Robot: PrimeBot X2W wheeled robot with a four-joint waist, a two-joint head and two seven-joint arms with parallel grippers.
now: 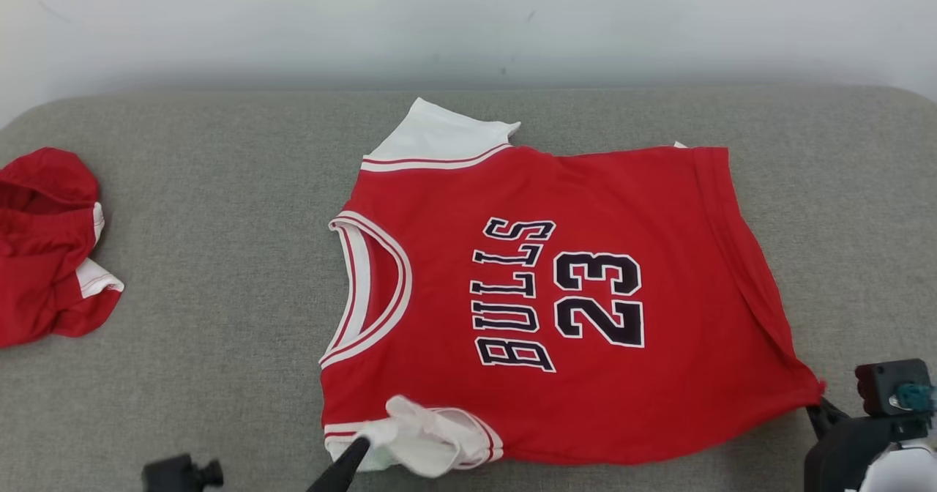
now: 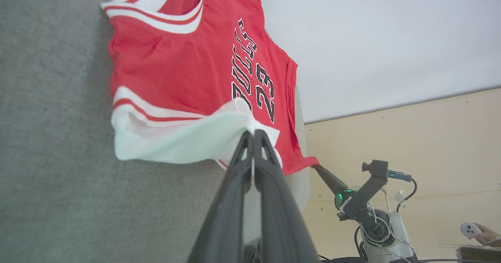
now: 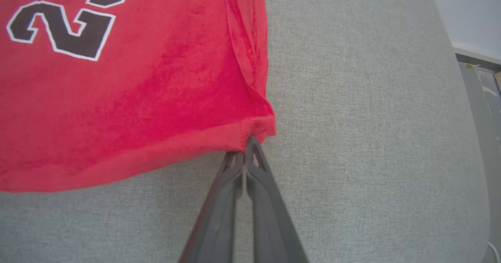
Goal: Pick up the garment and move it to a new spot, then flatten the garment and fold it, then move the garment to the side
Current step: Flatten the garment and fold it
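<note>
The garment (image 1: 556, 294) is a red jersey with white sleeves and "BULLS 23" printed on it, spread on the grey cushion with its neck toward the left. My left gripper (image 1: 360, 444) is shut on the near white sleeve (image 2: 188, 141), which is bunched and lifted a little. My right gripper (image 1: 818, 400) is shut on the jersey's near right hem corner (image 3: 260, 128). In the left wrist view, my left gripper (image 2: 252, 136) pinches the white cloth, and my right gripper (image 2: 316, 167) shows at the hem. In the right wrist view, my right gripper (image 3: 246, 145) bites the red hem.
A second red garment (image 1: 47, 247) lies crumpled at the cushion's left edge. The grey cushion (image 1: 219, 258) has bare room left of the jersey and to its right (image 3: 372, 137). A pale wall runs behind. A person's hand with a controller (image 2: 475, 231) shows far off.
</note>
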